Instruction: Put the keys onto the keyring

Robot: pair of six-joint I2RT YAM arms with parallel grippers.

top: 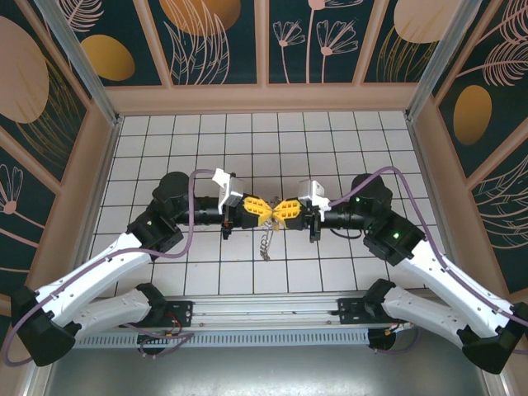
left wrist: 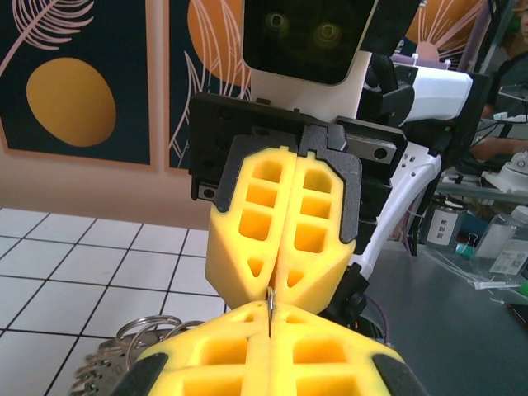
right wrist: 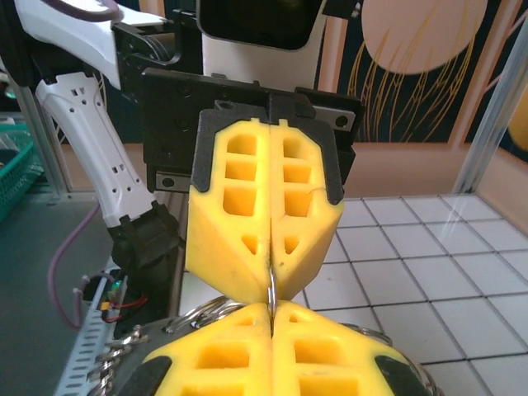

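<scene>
Coming in from the left over the white tiled tabletop (top: 206,136), the left arm (top: 107,264) ends at the middle of the scene. There the left gripper (top: 261,209) has its yellow fingers (right wrist: 239,223) pressed tight together, pinching a thin metal edge in the seam between them. That edge belongs to the keyring (left wrist: 270,309), which is held up between the two grippers and seen edge-on from both wrist cameras (a grey sliver running from one seam into the other). A cluster of wire loops (top: 265,242) hangs below it, and more loops curl out beside the near fingers in the wrist views. Whether a key sits among them is too small to tell. Just right of the ring, tip to tip with its partner, the right gripper (top: 280,211) is likewise clamped on the same edge. The right arm (top: 429,264) reaches in behind it from the right.
</scene>
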